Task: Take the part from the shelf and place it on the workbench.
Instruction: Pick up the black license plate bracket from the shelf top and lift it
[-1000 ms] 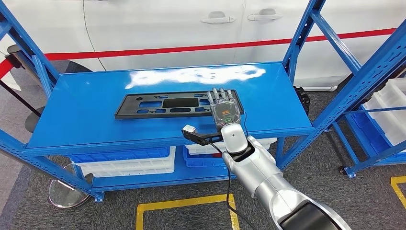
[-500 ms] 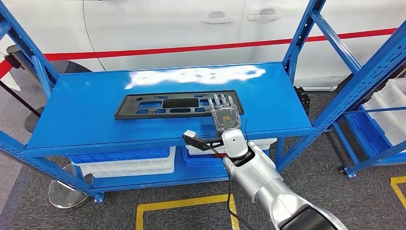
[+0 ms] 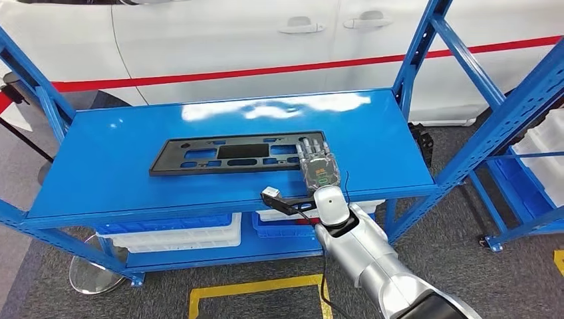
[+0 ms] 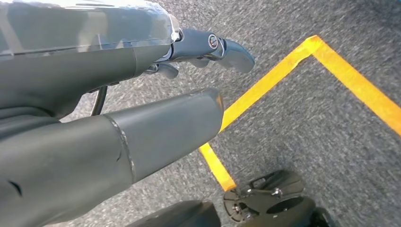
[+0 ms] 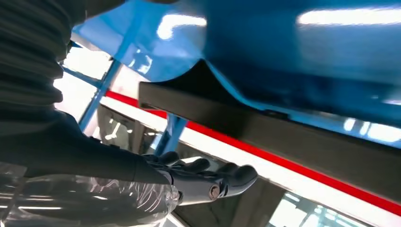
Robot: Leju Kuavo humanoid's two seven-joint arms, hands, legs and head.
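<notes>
Head view: the flat black plastic panel with cut-outs (image 3: 234,153) lies on the glossy blue metal shelf (image 3: 100,166). The right hand (image 3: 317,163) is over its near right end, fingers extended above the panel; whether the thumb is hooked beneath cannot be told. For a secure lift, the thumb should go under the edge first.

Left wrist view: the left hand (image 4: 142,109) hangs over grey carpet with yellow tape (image 4: 302,66), fingers loosely apart, holding nothing.

Right wrist view: the fingers (image 5: 208,177) lie nearly straight alongside the panel's dark edge, not touching it.
</notes>
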